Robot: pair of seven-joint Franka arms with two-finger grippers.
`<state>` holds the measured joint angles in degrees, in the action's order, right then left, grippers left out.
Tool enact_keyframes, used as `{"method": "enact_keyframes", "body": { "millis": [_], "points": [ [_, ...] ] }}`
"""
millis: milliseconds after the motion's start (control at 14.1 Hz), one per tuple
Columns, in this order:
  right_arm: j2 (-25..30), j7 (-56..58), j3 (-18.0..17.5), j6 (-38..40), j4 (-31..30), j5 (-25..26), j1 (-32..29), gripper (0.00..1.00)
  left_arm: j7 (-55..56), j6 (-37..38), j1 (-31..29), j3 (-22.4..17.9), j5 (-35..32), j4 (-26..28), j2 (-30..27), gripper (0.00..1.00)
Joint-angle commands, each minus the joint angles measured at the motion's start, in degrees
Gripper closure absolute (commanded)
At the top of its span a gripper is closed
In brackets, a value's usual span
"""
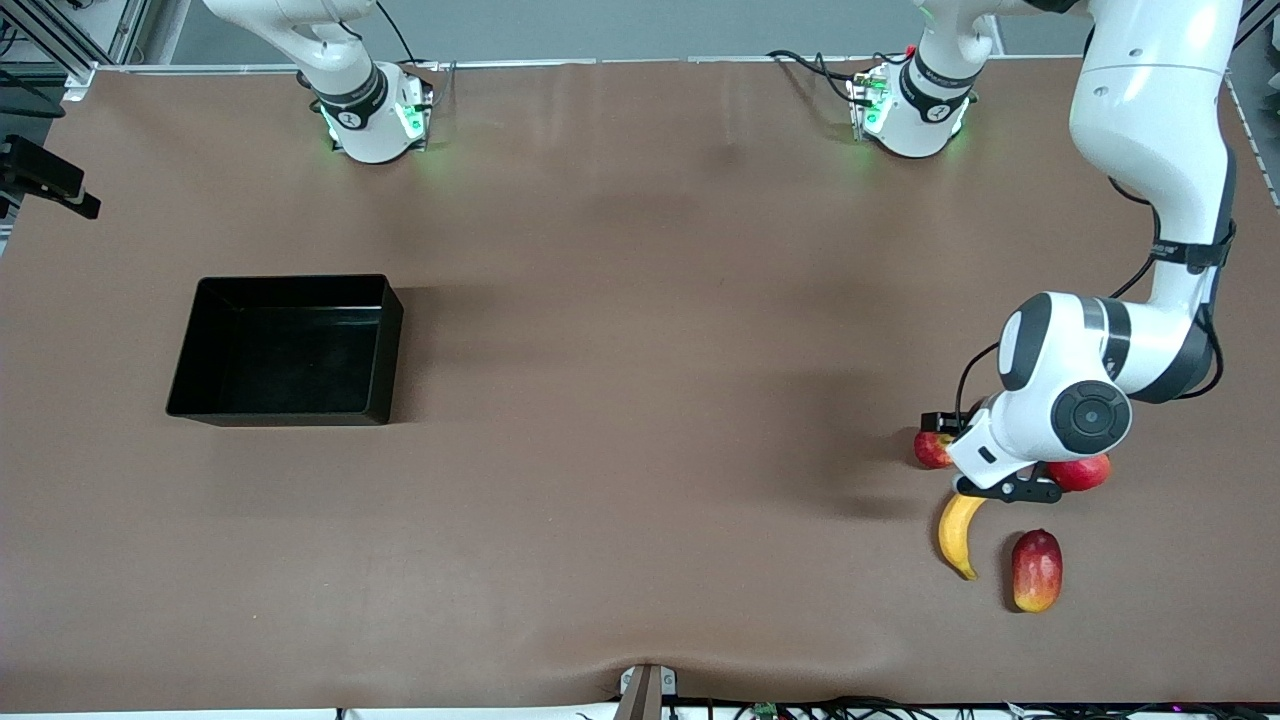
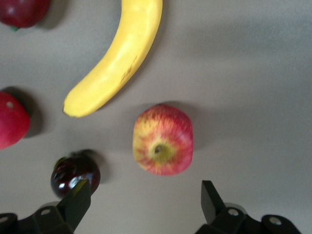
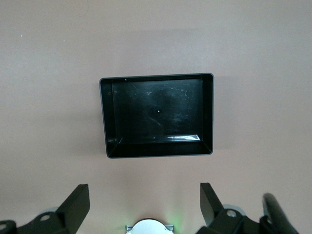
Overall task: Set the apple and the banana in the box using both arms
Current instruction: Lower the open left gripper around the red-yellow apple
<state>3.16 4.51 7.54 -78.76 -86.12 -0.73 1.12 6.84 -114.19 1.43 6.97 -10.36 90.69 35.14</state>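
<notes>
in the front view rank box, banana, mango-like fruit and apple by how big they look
1. box, by far the largest
2. banana
3. mango-like fruit, a bit shorter than the banana but thicker, so close
4. apple, smallest, though the left arm partly covers it

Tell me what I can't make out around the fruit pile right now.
- Front view: the small dark maroon fruit is hidden under the left claw.
- Front view: the right claw is partly out of frame.
- Left wrist view: the dark maroon fruit is partly covered by a claw finger.
</notes>
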Motion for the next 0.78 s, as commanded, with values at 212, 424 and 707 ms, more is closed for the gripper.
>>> {"method": "enact_keyframes", "body": {
  "millis": [212,424,707],
  "points": [
    [-0.4,-0.9,-0.6,0.5,0.9,-0.2,0.0,0.00,-0.1,-5.5,-0.5,0.1,1.4,-0.5,3.0,0.00],
    [-0.4,-0.9,-0.6,0.5,0.8,-0.2,0.1,0.00,-0.1,-6.0,-0.8,0.1,1.7,-0.2,4.0,0.00],
    [-0.4,-0.9,-0.6,0.4,0.8,-0.3,0.1,0.00,0.0,-6.6,-0.8,0.1,1.8,-0.2,5.4,0.00]
  ]
}}
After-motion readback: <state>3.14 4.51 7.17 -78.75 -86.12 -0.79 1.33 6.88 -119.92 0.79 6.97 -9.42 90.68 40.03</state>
